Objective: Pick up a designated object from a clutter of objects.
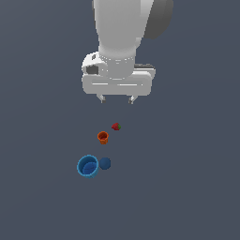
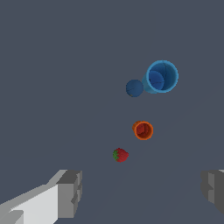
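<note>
Blue cup [image 1: 87, 166] stands upright, the dark blue ball [image 1: 105, 163] touching its exterior-view right side; orange cup [image 1: 102, 137] and strawberry [image 1: 116, 126] beyond. Claw [image 1: 116, 99], fingers apart and empty, should descend avoiding the ball.

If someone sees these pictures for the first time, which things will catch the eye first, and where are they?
The big white arm with its gripper hangs high over the dark floor, jaws wide apart and holding nothing. Below it, the bright blue cup stands out as the largest item, nearest the exterior view's lower edge, with the dark blue ball close at its side. Farther up sit the smaller orange cup and the tiny red strawberry.
</note>
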{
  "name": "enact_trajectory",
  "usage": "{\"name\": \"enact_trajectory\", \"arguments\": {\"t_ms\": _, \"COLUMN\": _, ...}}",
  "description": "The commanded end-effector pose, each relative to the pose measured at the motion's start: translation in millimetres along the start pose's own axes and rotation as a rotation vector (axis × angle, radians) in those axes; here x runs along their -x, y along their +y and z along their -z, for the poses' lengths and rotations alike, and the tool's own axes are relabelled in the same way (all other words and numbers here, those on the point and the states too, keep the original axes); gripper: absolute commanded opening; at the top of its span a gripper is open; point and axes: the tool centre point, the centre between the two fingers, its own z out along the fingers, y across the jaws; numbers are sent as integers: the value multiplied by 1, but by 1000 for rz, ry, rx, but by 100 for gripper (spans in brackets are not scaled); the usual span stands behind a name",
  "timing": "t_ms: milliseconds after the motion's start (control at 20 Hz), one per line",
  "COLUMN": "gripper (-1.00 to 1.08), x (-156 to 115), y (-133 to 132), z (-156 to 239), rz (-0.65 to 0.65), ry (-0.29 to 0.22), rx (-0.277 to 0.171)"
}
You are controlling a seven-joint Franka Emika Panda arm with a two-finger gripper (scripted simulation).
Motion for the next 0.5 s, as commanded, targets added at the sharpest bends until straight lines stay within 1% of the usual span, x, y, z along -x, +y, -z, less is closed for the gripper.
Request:
{"name": "enact_trajectory", "arguments": {"t_ms": 0, "gripper": 28, "x": 0, "y": 0, "z": 0, "rz": 0, "ry": 0, "rx": 0}}
{"name": "enact_trajectory", "arguments": {"t_ms": 100, "gripper": 28, "x": 0, "y": 2, "z": -1, "rz": -3, "ry": -2, "rx": 1}}
{"name": "enact_trajectory", "arguments": {"t_ms": 300, "gripper": 28, "x": 2, "y": 14, "z": -6, "rz": -22, "ry": -15, "rx": 6}}
{"name": "enact_trajectory", "arguments": {"t_ms": 450, "gripper": 28, "x": 3, "y": 17, "z": -6, "rz": -27, "ry": -18, "rx": 6}}
